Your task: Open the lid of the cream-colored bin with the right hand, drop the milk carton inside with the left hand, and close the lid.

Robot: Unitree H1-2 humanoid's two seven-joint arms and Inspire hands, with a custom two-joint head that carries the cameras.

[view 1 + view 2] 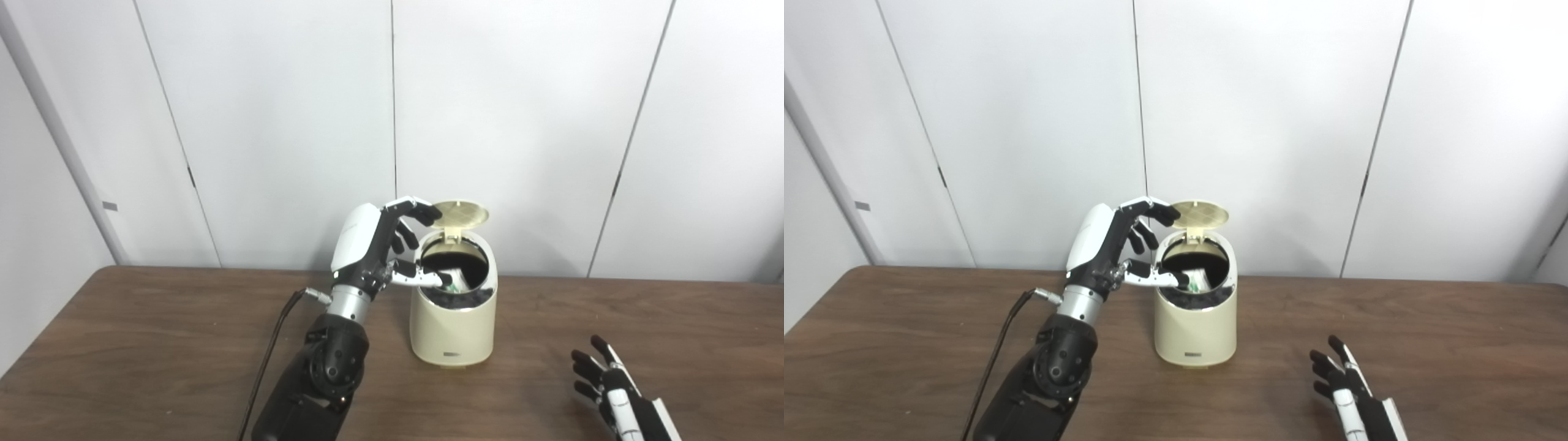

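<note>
Cream-colored bin [453, 324], lid [459, 214] up, milk carton [1195, 280] apparently inside, left hand [383, 245] fingers spread empty, right hand [1350, 392] open.

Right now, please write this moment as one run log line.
lid: open | milk carton: inside cream-colored bin | left hand: open at bin mouth | right hand: open, resting on table

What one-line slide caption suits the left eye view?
Left hand open above the lid-up cream bin, milk carton inside.
</note>
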